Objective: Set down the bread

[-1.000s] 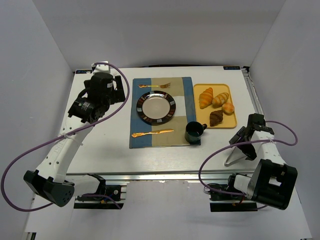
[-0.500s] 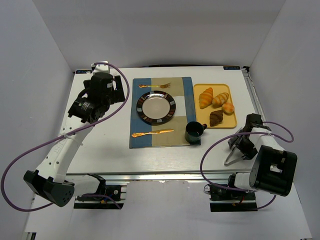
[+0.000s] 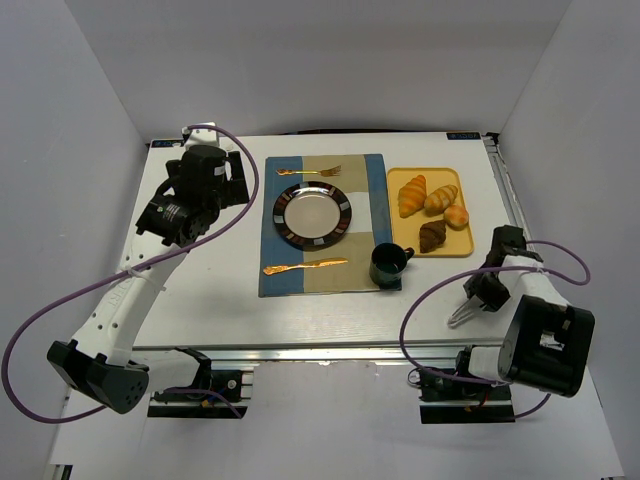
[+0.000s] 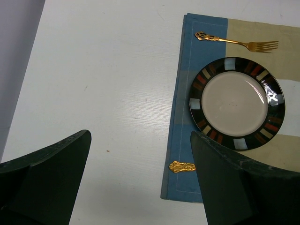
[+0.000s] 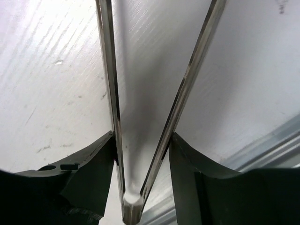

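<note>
The bread (image 3: pixel 432 236), a small dark brown croissant, lies at the near edge of the yellow tray (image 3: pixel 397 181), untouched. My right gripper (image 3: pixel 487 290) is down at the table's right front, well in front of the tray. It is shut on a pair of metal tongs (image 3: pixel 462 316). In the right wrist view its fingers (image 5: pixel 89 159) press on both arms of the tongs (image 5: pixel 185 93) near their hinge, and the gripper (image 5: pixel 142 140) straddles them. My left gripper (image 3: pixel 235 172) hangs open at the back left, and in its wrist view the left gripper (image 4: pixel 140 136) holds nothing.
A larger orange croissant (image 3: pixel 411 194), another pastry (image 3: pixel 440 198) and a round bun (image 3: pixel 457 216) share the tray. A striped plate (image 3: pixel 283 215), gold fork (image 3: pixel 310 171) and gold knife (image 3: pixel 305 266) lie on the blue placemat (image 3: pixel 270 280). A dark mug (image 3: pixel 388 264) stands at its near right corner.
My right gripper has come down over the tongs and closed on their arms, squeezing them narrower. The left arm has not moved.
</note>
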`<move>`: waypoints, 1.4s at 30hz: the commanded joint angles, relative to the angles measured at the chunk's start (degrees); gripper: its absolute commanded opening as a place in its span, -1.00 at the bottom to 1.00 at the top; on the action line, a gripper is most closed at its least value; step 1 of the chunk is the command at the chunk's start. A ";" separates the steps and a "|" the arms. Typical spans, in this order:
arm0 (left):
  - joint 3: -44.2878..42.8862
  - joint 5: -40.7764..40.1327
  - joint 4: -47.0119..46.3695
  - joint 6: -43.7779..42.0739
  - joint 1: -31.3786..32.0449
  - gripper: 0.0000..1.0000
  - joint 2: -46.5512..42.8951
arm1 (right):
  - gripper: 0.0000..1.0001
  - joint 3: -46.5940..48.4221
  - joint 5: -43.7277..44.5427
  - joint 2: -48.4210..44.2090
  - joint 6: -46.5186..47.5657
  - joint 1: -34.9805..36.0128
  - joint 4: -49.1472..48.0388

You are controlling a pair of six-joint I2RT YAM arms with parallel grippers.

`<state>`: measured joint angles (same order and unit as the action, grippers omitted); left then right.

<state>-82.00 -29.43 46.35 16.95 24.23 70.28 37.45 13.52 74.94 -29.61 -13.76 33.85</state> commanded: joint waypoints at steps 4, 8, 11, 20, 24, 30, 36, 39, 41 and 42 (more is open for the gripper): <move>-0.36 -0.80 0.15 -0.34 0.21 0.96 -2.34 | 0.07 10.00 1.86 -10.06 -0.81 -0.04 11.56; -0.18 -0.10 -0.64 0.10 0.21 0.96 -2.52 | 0.08 15.53 -1.11 -15.43 0.77 -0.04 16.15; -0.09 0.77 -1.26 0.54 0.21 0.96 -2.61 | 0.07 19.76 -4.71 -16.93 0.86 0.31 20.02; -0.80 1.31 -1.70 0.89 0.38 0.96 -3.31 | 0.04 30.64 -14.82 -15.27 -1.86 5.93 20.38; -0.18 0.96 -1.61 0.80 0.38 0.96 -4.36 | 0.01 35.23 -15.98 -9.12 -2.21 10.58 20.30; -0.18 0.78 -1.61 0.37 0.38 0.96 -5.15 | -0.02 35.76 -18.00 -2.44 0.86 16.73 19.32; -0.27 0.34 -1.44 0.01 0.38 0.96 -5.68 | -0.01 34.97 -14.93 -0.67 0.60 20.26 18.89; -0.09 0.43 -1.43 0.01 0.38 0.96 -5.77 | -0.01 34.88 -13.87 -0.41 0.25 20.96 18.71; -0.01 0.43 -1.35 0.10 0.38 0.96 -5.86 | 0.00 35.23 -13.78 -0.23 0.16 21.49 19.06; 0.08 0.51 -1.35 0.10 0.47 0.96 -5.77 | 0.00 35.41 -13.43 -0.23 -0.10 21.67 19.24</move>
<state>-82.00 -28.69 45.43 17.39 24.36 66.30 71.26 -1.08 75.66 -29.58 7.20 53.47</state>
